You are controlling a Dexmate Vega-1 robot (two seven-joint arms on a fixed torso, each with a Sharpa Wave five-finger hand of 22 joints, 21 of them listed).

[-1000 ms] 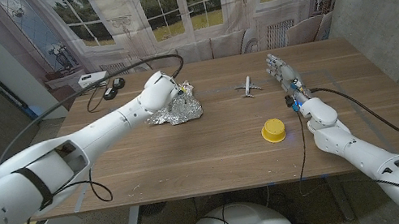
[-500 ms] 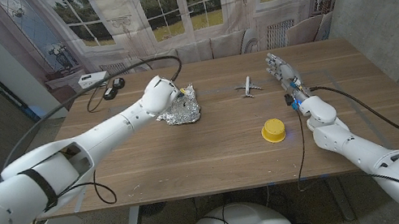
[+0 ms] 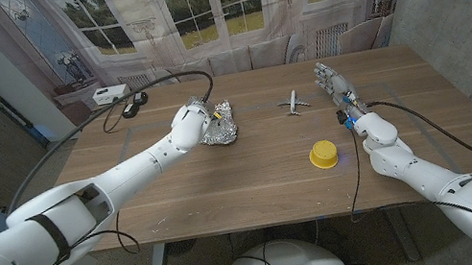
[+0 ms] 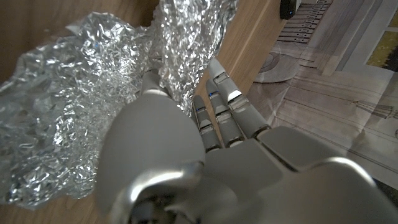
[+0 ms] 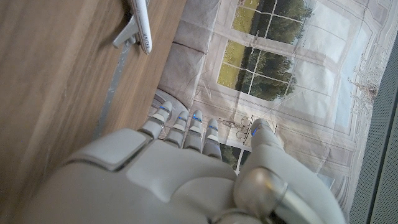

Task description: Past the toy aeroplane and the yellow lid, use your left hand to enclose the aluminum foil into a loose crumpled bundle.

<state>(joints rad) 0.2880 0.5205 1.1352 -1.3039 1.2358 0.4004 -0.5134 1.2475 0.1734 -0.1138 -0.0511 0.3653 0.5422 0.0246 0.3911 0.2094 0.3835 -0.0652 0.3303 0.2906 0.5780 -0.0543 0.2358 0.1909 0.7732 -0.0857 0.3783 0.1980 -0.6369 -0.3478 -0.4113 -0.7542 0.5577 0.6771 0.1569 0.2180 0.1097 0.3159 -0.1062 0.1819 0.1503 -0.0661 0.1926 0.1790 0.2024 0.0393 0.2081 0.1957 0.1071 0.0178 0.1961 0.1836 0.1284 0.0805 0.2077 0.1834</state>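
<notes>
The crumpled aluminum foil (image 3: 221, 127) lies on the wooden table (image 3: 226, 188), left of the middle toward the back. My left hand (image 3: 191, 121) is against the foil's left side. In the left wrist view a raised fold of foil (image 4: 180, 43) stands between the thumb and the fingers (image 4: 227, 106), and the hand (image 4: 186, 155) grips it. The white toy aeroplane (image 3: 292, 103) sits to the foil's right, with the yellow lid (image 3: 323, 154) nearer the front. My right hand (image 3: 335, 84) stands on its edge at the far right, fingers straight and holding nothing. The aeroplane (image 5: 140, 25) lies to the left of that hand (image 5: 168, 174).
A white device (image 3: 108, 95) and small black objects (image 3: 132, 104) sit at the table's back left corner. A black cable (image 3: 159, 80) arcs over the left arm. Curtained windows stand behind the table.
My left hand has moved down and closed in on the foil. The foil has shifted right and is bunched into a smaller, tighter bundle. The right hand stays still.
</notes>
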